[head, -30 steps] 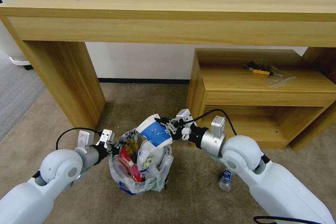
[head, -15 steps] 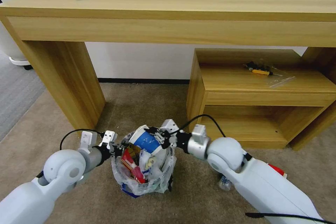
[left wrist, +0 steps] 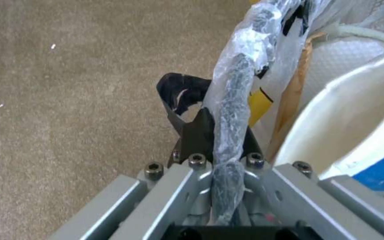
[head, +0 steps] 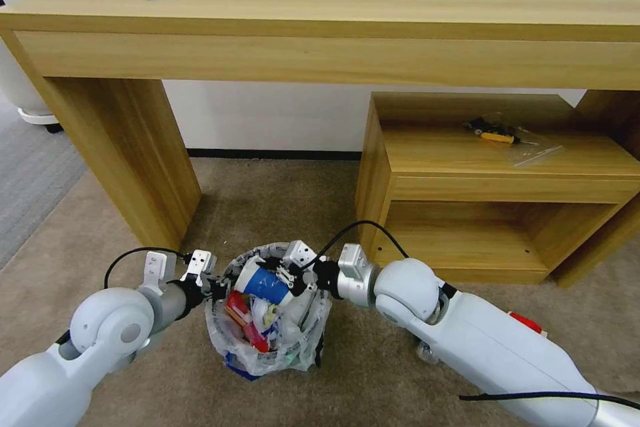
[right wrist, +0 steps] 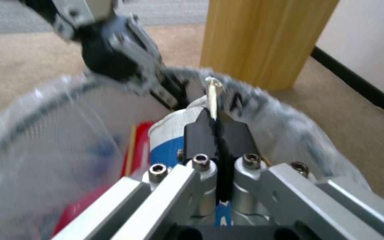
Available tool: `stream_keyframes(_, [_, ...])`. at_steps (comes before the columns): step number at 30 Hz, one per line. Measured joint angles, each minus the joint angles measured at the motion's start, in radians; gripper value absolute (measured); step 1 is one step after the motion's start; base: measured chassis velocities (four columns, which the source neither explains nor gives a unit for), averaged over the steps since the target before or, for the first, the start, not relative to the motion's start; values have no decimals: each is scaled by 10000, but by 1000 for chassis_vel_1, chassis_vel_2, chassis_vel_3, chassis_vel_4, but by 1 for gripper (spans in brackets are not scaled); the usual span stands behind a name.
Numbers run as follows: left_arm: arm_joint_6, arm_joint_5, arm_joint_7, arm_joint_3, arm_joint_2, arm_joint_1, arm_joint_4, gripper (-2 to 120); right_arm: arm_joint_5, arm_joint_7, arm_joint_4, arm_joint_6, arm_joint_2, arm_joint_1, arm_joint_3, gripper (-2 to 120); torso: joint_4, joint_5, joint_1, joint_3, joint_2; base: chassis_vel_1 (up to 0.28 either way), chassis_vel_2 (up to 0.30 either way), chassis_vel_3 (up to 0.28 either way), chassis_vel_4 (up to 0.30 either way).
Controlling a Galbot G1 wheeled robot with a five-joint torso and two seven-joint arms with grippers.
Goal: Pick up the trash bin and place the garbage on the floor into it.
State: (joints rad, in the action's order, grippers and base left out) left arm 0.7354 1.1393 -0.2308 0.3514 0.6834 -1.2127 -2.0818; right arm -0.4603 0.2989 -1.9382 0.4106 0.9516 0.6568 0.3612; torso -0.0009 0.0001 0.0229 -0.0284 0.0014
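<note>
low in the middle of the frame, the left gripper [head: 215, 285] pinches the trash bin [head: 267, 347] rim; the right gripper [head: 288, 278] clamps the paper cup [head: 260, 282] over it.

Small bottle [head: 425, 352] mostly hidden behind right arm.

An office – long wooden desk [head: 333, 20], low shelf unit [head: 493, 173], short-pile carpet [head: 267, 200]
</note>
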Motion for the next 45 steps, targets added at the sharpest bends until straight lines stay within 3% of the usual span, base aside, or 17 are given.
stream_keyframes(6, [0, 26, -2, -2, -24, 46, -28, 0, 371, 76, -181, 101, -268, 299, -367, 19, -2, 0, 0, 1, 0, 0, 0, 0, 0])
stream_keyframes(10, [0, 8, 14, -1, -33, -44, -91, 0, -250, -623, -429, 78, -201, 338, -519, 39, 2, 1, 0, 0, 0, 0, 0, 0, 0])
stream_keyframes(19, [0, -221, 56, 4, 102, -119, -18, 0, -1020, -1040, -920, 86, -134, 274, -1083, 68, 2, 0, 0, 0, 0, 0, 0, 0, 0])
stream_keyframes(26, [0, -489, 22, 273, 146, -601, -75, 0, -1502, -2192, -1730, -44, -479, 1504, -2526, 96, -3, 0, 0, 1, 0, 0, 0, 0, 0])
stream_keyframes(30, [0, -712, 52, 354, 176, -854, -152, 0, -1556, -3030, -1890, -231, -612, 2149, -2881, 99, 2, 1, 0, 1, 0, 0, 0, 0, 0])
stream_keyframes(35, [0, -1355, 222, 549, 398, -1329, -308, 0, -981, -3847, -2083, -582, -364, 4592, -5210, 100, 5, 1, -1, 2, 0, 0, 0, 0, 0])
stream_keyframes(45, [1, -1544, 273, 771, 570, -1738, -444, 0, 64, -3478, -2129, -1383, 371, 7923, -7741, 100, -1, -1, -1, 2, 1, 0, 0, 0, 0])
